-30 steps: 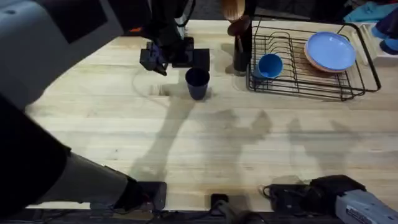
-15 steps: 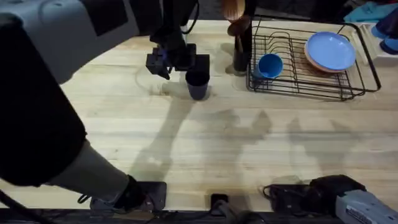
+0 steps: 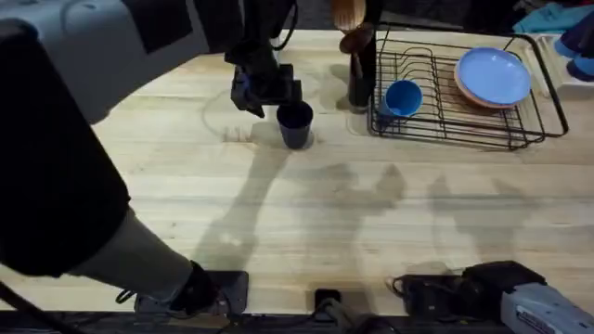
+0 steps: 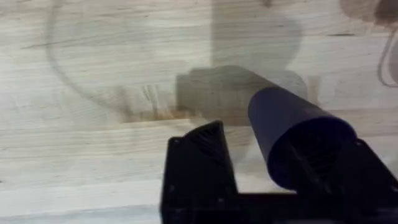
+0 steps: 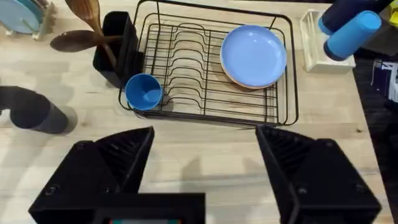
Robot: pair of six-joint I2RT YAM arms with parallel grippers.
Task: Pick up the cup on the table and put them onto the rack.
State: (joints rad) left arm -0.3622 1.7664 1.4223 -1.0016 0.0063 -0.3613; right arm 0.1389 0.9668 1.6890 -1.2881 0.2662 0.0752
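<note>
A dark navy cup (image 3: 295,123) stands upright on the wooden table, left of the rack. My left gripper (image 3: 276,91) is down at the cup's far-left side. In the left wrist view only the cup's wall sits between the black fingers (image 4: 202,165), with one of them inside the cup, and the left gripper (image 4: 287,134) is half open and closing. A bright blue cup (image 3: 402,97) lies in the near-left corner of the black wire rack (image 3: 520,139), also visible in the right wrist view as cup (image 5: 143,91) and rack (image 5: 205,112). My right gripper (image 5: 205,180) is open and holds nothing, near the table's front right.
A tall dark utensil holder (image 3: 360,79) with wooden spoons stands between the navy cup and the rack. A light blue plate (image 3: 492,74) rests in the rack. More blue cups (image 5: 351,31) sit beyond the rack's right side.
My left gripper has lowered a little at the navy cup, so the cup's wall now lies between its fingers. The cup, rack and right arm have not moved.
</note>
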